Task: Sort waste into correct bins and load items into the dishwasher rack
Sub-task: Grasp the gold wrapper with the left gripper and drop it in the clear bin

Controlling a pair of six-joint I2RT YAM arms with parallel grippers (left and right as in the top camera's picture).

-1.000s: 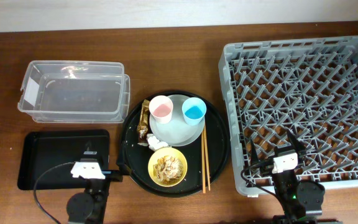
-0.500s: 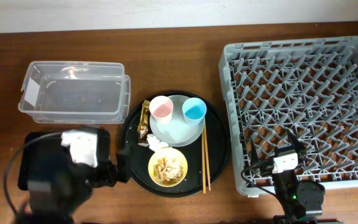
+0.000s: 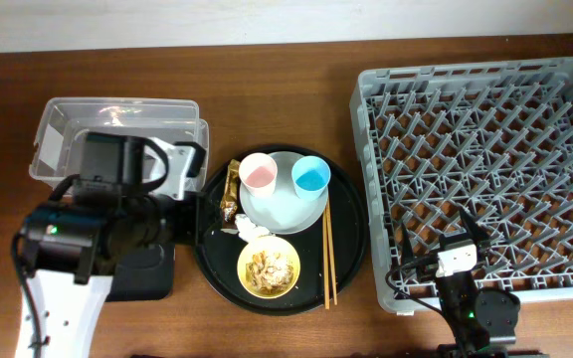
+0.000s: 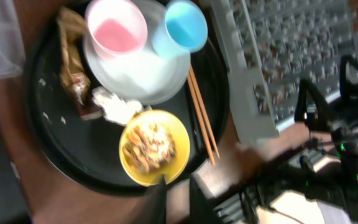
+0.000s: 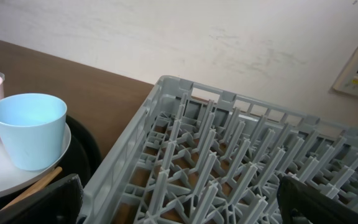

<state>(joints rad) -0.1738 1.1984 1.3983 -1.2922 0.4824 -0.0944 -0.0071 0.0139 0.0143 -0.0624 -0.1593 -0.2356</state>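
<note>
On the round black tray (image 3: 207, 254) a pale plate (image 3: 285, 199) holds a pink cup (image 3: 258, 175) and a blue cup (image 3: 310, 177). A yellow bowl (image 3: 269, 267) holds beige food scraps. Left of the plate lie the gold-brown wrapper (image 3: 231, 189) and the white tissue (image 3: 254, 229); the chopsticks (image 3: 328, 249) lie to its right. My left gripper (image 3: 189, 169) hangs raised by the tray's left rim, shut and holding nothing (image 4: 178, 186). At the grey dishwasher rack (image 3: 485, 129), my right gripper (image 3: 463, 237) rests open over the front edge, its fingers (image 5: 30, 199) wide apart.
The clear plastic box (image 3: 68, 129) stands at the back left, partly under my left arm. That arm covers most of the shallow black rectangular tray (image 3: 152, 278). Brown tabletop shows between the round tray and the rack.
My left arm rose from the table's front edge and swung back and right over the black tray and box, and its jaws closed. The right arm stayed still.
</note>
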